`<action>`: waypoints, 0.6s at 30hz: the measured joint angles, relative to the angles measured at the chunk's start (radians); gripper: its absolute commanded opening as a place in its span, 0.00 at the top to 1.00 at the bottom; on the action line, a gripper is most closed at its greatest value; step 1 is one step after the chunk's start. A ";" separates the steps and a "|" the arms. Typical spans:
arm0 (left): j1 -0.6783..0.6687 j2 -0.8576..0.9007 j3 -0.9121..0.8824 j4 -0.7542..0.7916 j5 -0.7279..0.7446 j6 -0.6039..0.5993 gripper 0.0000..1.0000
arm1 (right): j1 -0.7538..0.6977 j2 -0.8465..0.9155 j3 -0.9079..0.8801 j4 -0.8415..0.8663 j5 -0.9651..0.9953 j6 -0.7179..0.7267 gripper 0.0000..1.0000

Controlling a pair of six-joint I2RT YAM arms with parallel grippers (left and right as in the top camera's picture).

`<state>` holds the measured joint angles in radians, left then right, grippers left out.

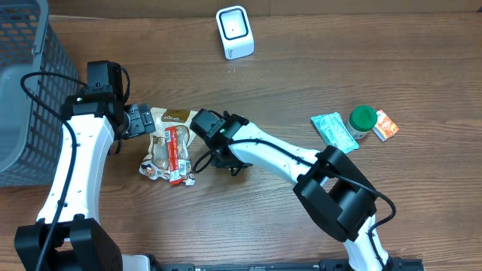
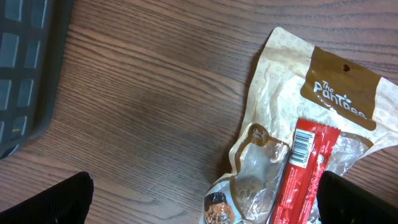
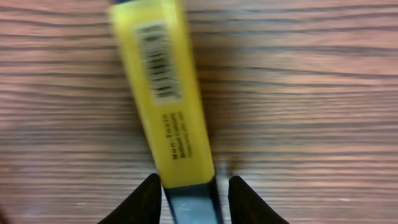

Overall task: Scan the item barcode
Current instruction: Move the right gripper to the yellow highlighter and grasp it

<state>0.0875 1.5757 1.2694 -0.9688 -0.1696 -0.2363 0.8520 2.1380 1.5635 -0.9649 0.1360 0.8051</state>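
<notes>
The right gripper (image 3: 194, 200) has its fingers drawn in narrow on either side of the dark end of a yellow marker (image 3: 166, 93). One finger looks to be touching and the other is a sliver off, and in the blur I cannot tell whether they are actually pinching it. The marker runs straight out from between the fingers, leaning slightly left. Its barcode label faces up, near the far end. From overhead the right gripper (image 1: 226, 159) covers it, a little left of the tabletop's (image 1: 316, 75) middle, just right of a snack packet (image 1: 169, 147). The left gripper (image 2: 208, 205) hangs over that packet with its fingers spread wide.
</notes>
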 measured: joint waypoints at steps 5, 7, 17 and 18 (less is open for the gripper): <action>0.000 0.000 0.000 0.000 0.000 0.000 0.00 | -0.028 0.000 0.000 -0.050 0.010 -0.028 0.65; 0.000 0.000 0.000 0.000 0.000 0.000 0.00 | -0.041 0.001 0.000 -0.068 0.010 -0.058 0.65; 0.000 0.000 0.000 0.000 0.000 0.000 0.00 | -0.074 0.001 0.000 -0.120 0.002 -0.200 0.64; 0.000 0.000 0.000 0.000 0.000 0.000 0.00 | -0.073 0.001 0.000 -0.121 -0.002 -0.211 0.64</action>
<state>0.0875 1.5757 1.2694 -0.9688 -0.1696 -0.2363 0.7788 2.1387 1.5631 -1.0859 0.1341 0.5941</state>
